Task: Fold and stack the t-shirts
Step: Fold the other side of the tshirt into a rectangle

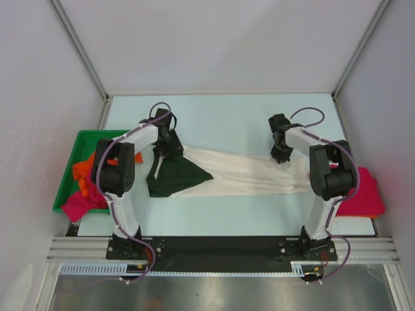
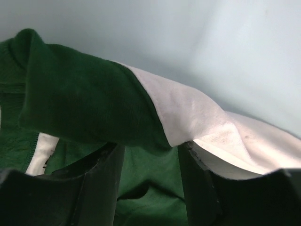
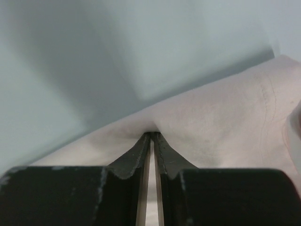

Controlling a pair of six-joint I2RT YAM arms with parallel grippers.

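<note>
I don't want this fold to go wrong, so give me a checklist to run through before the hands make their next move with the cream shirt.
1. Right hand pinching the cream tee: ok, closed on its edge.
2. Left hand grip: cannot tell; green cloth sits between fingers that stand apart.
3. Tee lying flat: not ok, it is bunched and twisted near the left hand.
4. Pink shirt apart from the tee: cannot tell, the right arm hides that spot.
5. Orange shirt inside the green bin: ok.
</note>
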